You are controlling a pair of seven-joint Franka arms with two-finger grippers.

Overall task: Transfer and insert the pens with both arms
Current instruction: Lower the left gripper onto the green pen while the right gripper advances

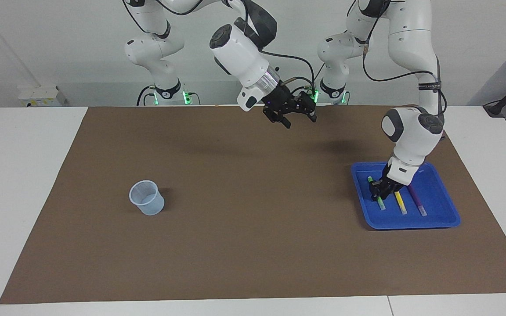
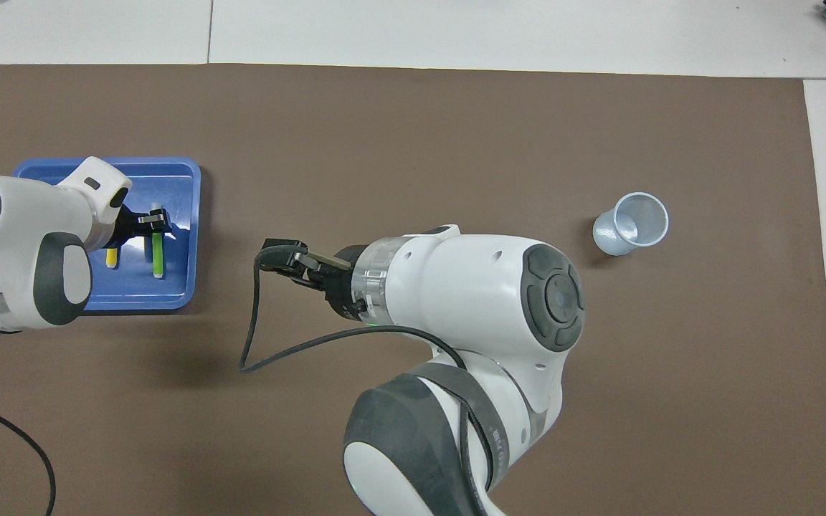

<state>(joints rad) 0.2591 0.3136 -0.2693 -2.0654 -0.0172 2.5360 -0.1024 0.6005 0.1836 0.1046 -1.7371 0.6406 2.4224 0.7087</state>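
the left gripper [image 1: 378,192] sits down in the blue tray [image 1: 437,221], jaws narrowed around the green pen [image 2: 158,256]; firm hold unclear. the facing view alone shows the purple pen [image 1: 416,201]. the right gripper [image 1: 298,119] hangs wide open, empty, over the mat's [image 1: 244,245] middle.

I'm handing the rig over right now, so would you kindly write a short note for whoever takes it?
Left gripper: down in the blue tray, at the green pen; grip not confirmed.
Right gripper: open, empty, waiting in the air over the brown mat.
Pens: green, yellow pen and purple pen all lie in the tray, toward the left arm's end.
Cup: upright, empty, toward the right arm's end.
Done: nothing inserted.
Left: lift, hand over and insert all three pens.
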